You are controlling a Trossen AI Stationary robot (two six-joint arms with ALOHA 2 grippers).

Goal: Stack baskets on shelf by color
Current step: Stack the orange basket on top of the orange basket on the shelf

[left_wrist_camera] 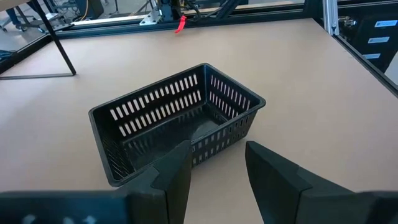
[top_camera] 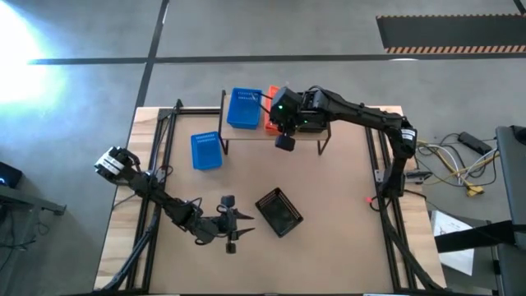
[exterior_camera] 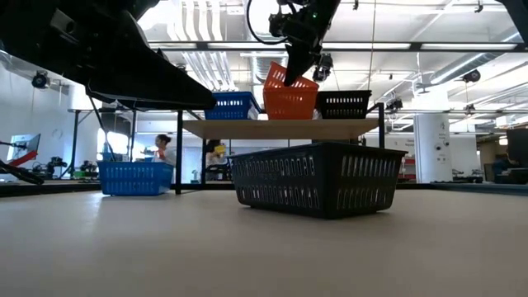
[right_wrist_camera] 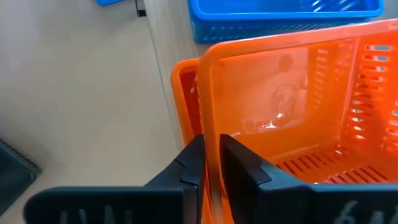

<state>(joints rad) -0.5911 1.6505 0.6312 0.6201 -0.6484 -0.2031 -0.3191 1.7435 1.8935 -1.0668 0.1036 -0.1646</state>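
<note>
Probably lab — exposed ceiling pipes

Standing at the back of the worktop: shelf. Sitting in a row along its top: left basket, middle basket, right basket. Leaning inside the middle basket, one end raised: tilted basket. Lying on the worktop well before the shelf: front basket. Lying off the shelf's left front corner: side basket.

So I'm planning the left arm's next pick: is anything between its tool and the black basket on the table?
Nothing visible. The left tool stands open, facing the black perforated plastic basket, with only bare wooden tabletop between them.
</note>
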